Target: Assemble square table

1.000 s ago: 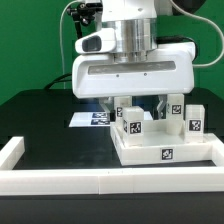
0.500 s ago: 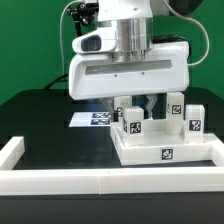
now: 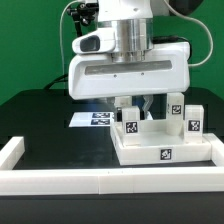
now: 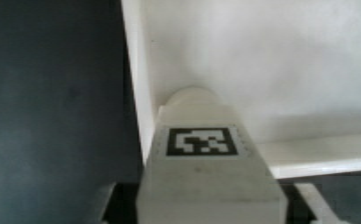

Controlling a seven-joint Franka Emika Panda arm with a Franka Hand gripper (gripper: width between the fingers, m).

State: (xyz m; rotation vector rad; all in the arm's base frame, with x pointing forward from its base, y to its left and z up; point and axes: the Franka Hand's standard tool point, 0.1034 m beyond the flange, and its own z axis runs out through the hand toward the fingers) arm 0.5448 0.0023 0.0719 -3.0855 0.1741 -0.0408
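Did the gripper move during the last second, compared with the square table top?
Yes. In the exterior view the gripper has shifted slightly toward that view's left over the square table top, which stayed put.

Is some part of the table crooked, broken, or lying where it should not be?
Nothing stands out. The square tabletop lies flat inside the white wall, four leg posts stand upright on it, and the gripper is low over one leg. No damage shows.

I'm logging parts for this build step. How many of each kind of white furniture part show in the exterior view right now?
Square slab: 1
Leg posts standing on it: 4, at and
Total: 5
The claw hides part of the slab, so more posts could sit behind it.
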